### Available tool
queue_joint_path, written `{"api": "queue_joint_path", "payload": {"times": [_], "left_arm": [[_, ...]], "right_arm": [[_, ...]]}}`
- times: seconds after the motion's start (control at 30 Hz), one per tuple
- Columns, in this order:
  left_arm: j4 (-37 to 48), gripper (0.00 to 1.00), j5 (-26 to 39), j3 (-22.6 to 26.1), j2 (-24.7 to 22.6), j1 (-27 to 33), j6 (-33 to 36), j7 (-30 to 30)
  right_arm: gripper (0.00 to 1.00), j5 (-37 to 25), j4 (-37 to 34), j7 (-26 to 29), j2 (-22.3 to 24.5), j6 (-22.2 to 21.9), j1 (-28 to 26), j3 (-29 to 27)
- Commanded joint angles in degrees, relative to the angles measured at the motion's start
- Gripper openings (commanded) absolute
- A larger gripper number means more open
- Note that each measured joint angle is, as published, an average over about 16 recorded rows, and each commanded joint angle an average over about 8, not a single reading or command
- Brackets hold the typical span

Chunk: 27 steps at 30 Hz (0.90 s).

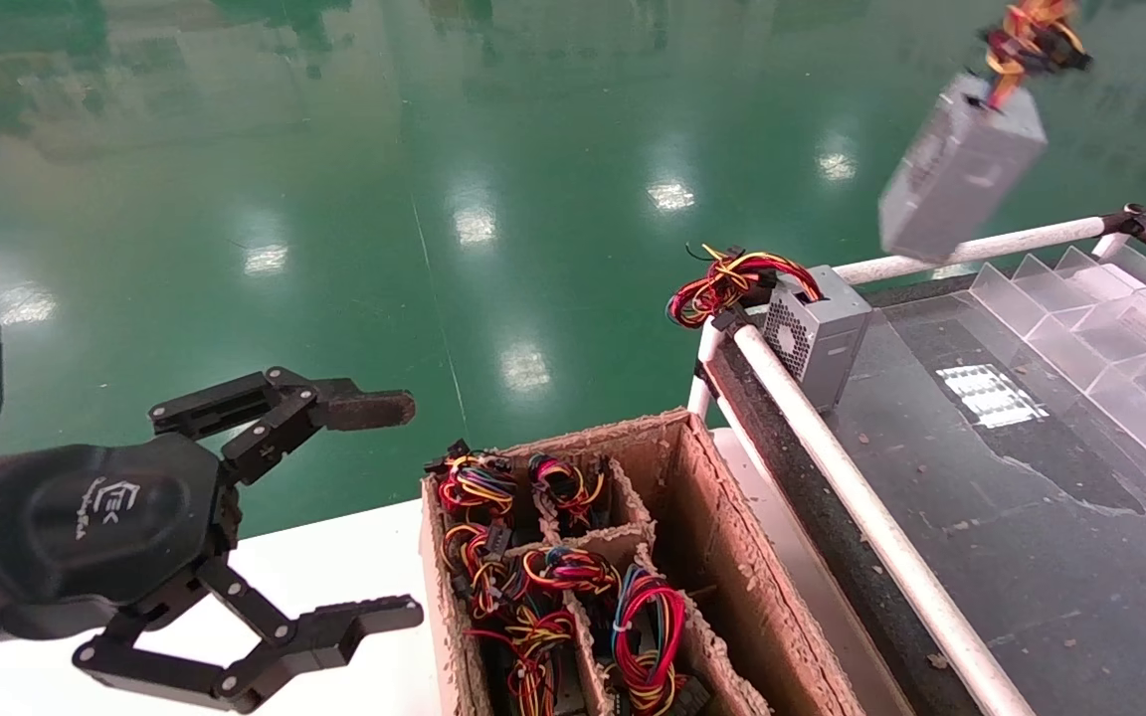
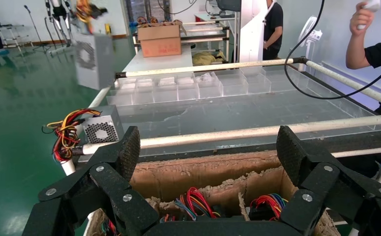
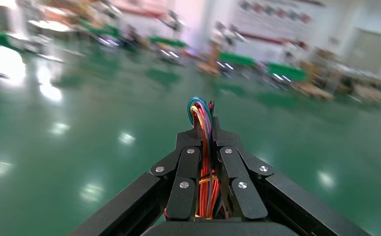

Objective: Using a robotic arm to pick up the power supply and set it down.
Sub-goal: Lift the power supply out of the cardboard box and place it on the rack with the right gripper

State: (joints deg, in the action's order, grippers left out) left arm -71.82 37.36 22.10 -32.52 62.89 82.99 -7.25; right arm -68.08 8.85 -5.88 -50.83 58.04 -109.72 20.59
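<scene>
1. Right gripper [image 3: 205,162] clenched on wire bundle [image 3: 204,147] of power supply [image 1: 961,169], hanging tilted, high over green floor [image 1: 334,199], beyond tabletop rail [image 1: 981,247].
2. Left gripper [image 1: 374,507] spread wide, parked near cardboard box [image 1: 732,537] of wired units.
3. Second grey box [image 1: 822,333] with vent face resting at tabletop corner [image 1: 931,447].

Left black two-finger linkage gripper [image 1: 374,517] parked low on the left, fingers spread wide, nothing between them, white logo showing on the rounded black wrist housing. Right black linkage gripper [image 3: 207,147] seen only from its own wrist camera, fingers pinched close together, clamped on a bundle of coloured wires [image 3: 204,147].
</scene>
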Motion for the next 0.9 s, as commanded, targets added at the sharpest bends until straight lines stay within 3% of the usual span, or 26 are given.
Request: {"api": "queue_joint_path", "payload": {"times": [0.03,0.23,0.53,0.9], "left_arm": [[0.0,1.00,0.0,0.0,0.0,0.0,0.0,0.0],[0.0,1.00,0.0,0.0,0.0,0.0,0.0,0.0],[0.0,1.00,0.0,0.0,0.0,0.0,0.0,0.0],[0.0,1.00,0.0,0.0,0.0,0.0,0.0,0.0]], "right_arm": [[0.00,-1.0,-2.4,-1.6,0.0,-2.9,-0.6,0.4],[0.00,-3.0,-5.7,-3.4,0.0,-4.7,0.3,1.7],[0.00,-4.5,-6.8,-5.0,-0.1,-0.2,1.5,2.8],[0.00,-4.9,-7.2,-5.4,-3.7,4.1,2.1,3.1]]}}
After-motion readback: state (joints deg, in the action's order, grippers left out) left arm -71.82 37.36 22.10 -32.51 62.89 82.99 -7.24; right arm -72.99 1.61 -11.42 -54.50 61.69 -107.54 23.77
